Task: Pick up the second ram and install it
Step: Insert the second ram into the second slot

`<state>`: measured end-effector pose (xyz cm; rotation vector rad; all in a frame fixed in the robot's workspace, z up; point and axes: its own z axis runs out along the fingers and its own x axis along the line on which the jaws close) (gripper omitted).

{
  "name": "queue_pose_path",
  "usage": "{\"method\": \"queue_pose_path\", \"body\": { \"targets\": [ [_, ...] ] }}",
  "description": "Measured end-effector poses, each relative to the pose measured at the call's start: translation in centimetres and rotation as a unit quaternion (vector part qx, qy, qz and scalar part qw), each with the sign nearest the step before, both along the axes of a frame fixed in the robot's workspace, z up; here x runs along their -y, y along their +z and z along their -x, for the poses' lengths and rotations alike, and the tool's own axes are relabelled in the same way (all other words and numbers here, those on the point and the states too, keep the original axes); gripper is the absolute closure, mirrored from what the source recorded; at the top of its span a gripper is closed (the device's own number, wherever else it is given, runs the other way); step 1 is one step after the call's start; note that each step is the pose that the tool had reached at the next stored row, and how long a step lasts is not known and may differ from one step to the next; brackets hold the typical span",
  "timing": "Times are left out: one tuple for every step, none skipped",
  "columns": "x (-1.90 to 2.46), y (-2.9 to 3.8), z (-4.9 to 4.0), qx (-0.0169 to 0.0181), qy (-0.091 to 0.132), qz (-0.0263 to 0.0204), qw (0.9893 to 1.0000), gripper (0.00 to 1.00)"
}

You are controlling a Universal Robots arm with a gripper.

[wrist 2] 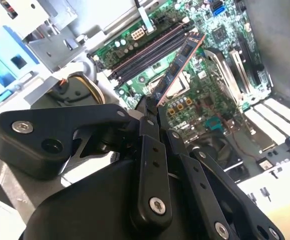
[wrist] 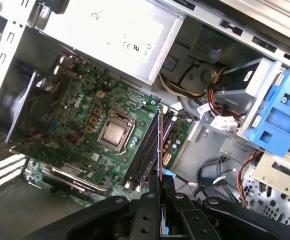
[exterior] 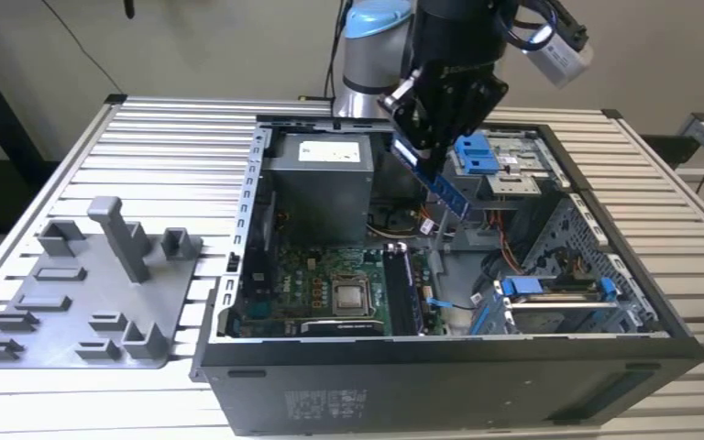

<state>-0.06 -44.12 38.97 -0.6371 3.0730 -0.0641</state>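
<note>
My gripper (exterior: pixel 422 149) hangs over the open computer case (exterior: pixel 450 367), shut on the second ram (exterior: pixel 449 193). The ram is a slim dark stick with a bluish label, slanting down from the fingers toward the inside of the case. In the second wrist view the ram (wrist 2: pixel 180 60) sticks out of the gripper (wrist 2: pixel 148 107) above the green motherboard (wrist 2: pixel 209 105). It hovers beside the long black memory slots (wrist 2: pixel 149 50) without touching them. In the first wrist view the ram (wrist: pixel 160 135) shows edge-on, in line with the slots (wrist: pixel 145 150) beside the processor socket (wrist: pixel 116 133).
A grey plastic tray (exterior: pixel 83 302) with upright blocks lies on the slatted table at the exterior view's left. Inside the case are the grey power supply (exterior: pixel 315 179), blue drive brackets (exterior: pixel 480 151) and loose cables (wrist: pixel 219 175). The case walls close in on all sides.
</note>
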Motion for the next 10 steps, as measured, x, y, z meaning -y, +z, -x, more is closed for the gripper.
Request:
{"method": "queue_pose_path", "body": {
  "targets": [
    [0.0,-0.01,0.0,0.0,-0.007,0.0,1.0,0.86],
    [0.0,-0.03,0.0,0.0,-0.015,0.0,0.9999,0.86],
    [0.0,-0.04,0.0,0.0,-0.023,0.0,0.9997,0.86],
    [0.0,-0.06,0.0,0.0,-0.03,0.0,0.9996,0.86],
    [0.0,-0.07,0.0,0.0,-0.037,0.0,0.9993,0.86],
    [0.01,-0.08,0.0,0.0,-0.045,0.0,0.999,0.86],
    [0.01,-0.09,0.0,0.0,-0.052,0.0,0.9987,0.86],
    [0.01,-0.1,0.0,0.0,-0.059,0.0001,0.9983,0.86],
    [0.01,-0.12,0.0,0.0,-0.066,0.0,0.9978,0.86],
    [0.01,-0.13,0.0,0.0,-0.074,0.0,0.9973,0.86]
  ]
}}
